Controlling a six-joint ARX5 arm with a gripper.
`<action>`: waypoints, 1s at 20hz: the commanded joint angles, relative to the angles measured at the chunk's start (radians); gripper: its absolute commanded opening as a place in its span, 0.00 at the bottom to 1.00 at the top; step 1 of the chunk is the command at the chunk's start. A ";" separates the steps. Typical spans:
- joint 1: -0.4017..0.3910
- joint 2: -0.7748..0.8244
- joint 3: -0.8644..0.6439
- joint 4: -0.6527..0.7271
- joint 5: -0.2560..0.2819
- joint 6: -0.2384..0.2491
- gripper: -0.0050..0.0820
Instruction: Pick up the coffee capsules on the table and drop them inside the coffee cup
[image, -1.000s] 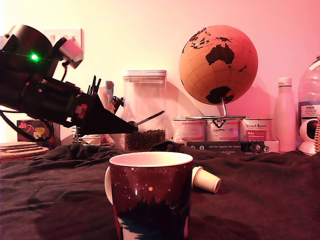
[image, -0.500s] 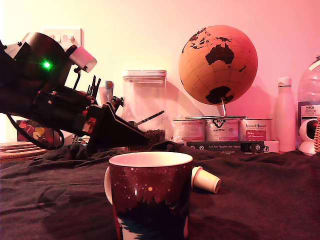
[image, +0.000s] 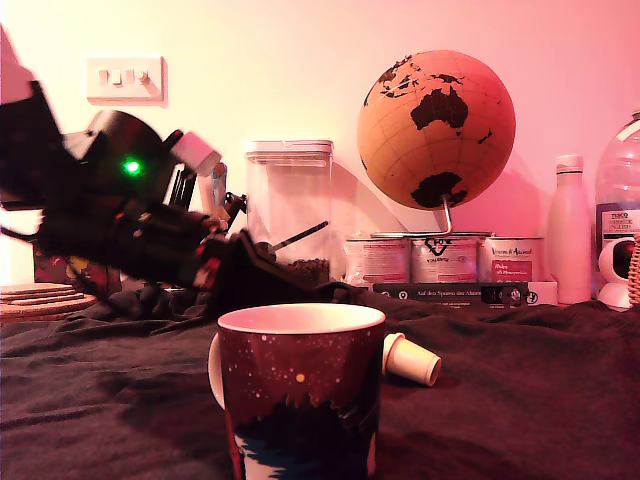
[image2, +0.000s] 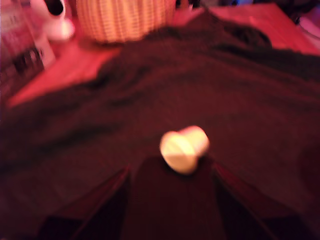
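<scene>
The hand (image2: 172, 200) is about half open, nothing between its fingers, and hangs low over the dark cloth of the tabletop (image: 520, 410); a single coffee capsule (image2: 183, 148) lies on its side just ahead of the fingertips, centred in the gap, its flat rim turned toward the hand; in the exterior view the same capsule (image: 411, 360) lies close beside the coffee cup (image: 300, 390), which stands upright with its mouth clear.

To do this step well, I would judge, the hand needs to ease forward until the fingers bracket the tapered body and not the rim, then clench gently; a pod on its side will likely roll if nudged off-centre, and the wrinkled cloth could snag a low fingertip (the wrist view is blurred, so how high the tips ride above the cloth is hard to tell).

Well beyond the capsule from the hand are a wicker basket (image2: 125, 20) and a plastic bottle (image2: 22, 45); a globe (image: 437, 130), a clear canister (image: 290, 215) and pale tins (image: 440, 258) stand along the back; none of these crowds the reach; the cup itself is the nearest thing to knock.
</scene>
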 joint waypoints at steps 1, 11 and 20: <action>-0.011 0.040 0.015 0.002 0.006 0.007 0.59; -0.039 0.167 0.151 -0.103 0.054 0.035 0.59; -0.115 0.168 0.194 -0.171 -0.002 0.093 0.59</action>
